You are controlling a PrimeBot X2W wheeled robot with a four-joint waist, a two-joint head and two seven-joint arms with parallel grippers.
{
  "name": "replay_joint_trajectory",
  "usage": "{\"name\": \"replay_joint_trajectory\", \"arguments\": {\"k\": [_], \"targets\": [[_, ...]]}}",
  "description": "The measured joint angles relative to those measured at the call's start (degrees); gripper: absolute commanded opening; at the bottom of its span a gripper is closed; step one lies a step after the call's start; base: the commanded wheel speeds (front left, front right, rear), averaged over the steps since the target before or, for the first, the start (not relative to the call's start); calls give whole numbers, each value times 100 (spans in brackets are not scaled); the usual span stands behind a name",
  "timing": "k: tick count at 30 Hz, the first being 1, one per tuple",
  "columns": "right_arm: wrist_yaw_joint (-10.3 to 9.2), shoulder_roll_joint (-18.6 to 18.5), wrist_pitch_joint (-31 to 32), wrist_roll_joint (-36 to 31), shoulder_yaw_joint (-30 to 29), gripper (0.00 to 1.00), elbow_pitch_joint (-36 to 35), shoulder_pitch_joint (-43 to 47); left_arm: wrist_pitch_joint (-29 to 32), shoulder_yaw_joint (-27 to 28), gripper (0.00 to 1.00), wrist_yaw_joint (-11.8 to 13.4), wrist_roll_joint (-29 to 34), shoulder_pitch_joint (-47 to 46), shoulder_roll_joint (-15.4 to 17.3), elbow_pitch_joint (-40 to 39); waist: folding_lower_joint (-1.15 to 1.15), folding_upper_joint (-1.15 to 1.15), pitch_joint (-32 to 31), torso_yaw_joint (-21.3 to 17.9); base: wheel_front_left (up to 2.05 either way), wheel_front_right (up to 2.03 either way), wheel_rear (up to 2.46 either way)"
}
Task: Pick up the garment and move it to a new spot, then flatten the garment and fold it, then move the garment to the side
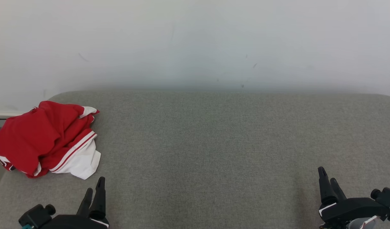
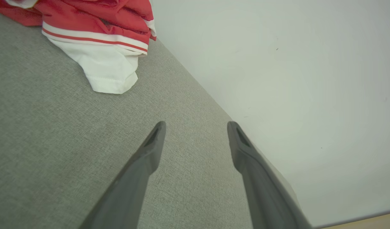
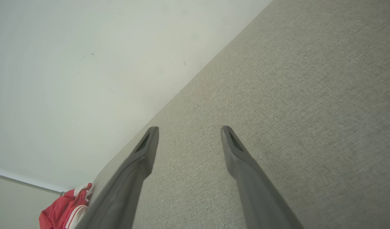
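A grey fabric-covered table (image 1: 214,143) stands against a plain white wall (image 1: 195,41).

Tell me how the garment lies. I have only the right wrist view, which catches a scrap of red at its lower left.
Observer: The garment is a crumpled red and white heap at the left end of the grey cushion, reaching its left edge.
Operator: Say which arm is nearer.
Observer: The left gripper is. The white hem lies just ahead of it, untouched.
Operator: Report its fingers.
Observer: Its fingers stand apart over bare cushion, with nothing between them.
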Motion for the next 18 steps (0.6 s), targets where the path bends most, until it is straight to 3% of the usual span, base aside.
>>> {"name": "replay_joint_trajectory", "arguments": {"k": [18], "targets": [[-235, 22, -299, -2031, -214, 100, 122, 107, -254, -704, 100, 289, 1437, -115, 335, 4, 0, 0, -169, 31, 0, 0, 0]]}}
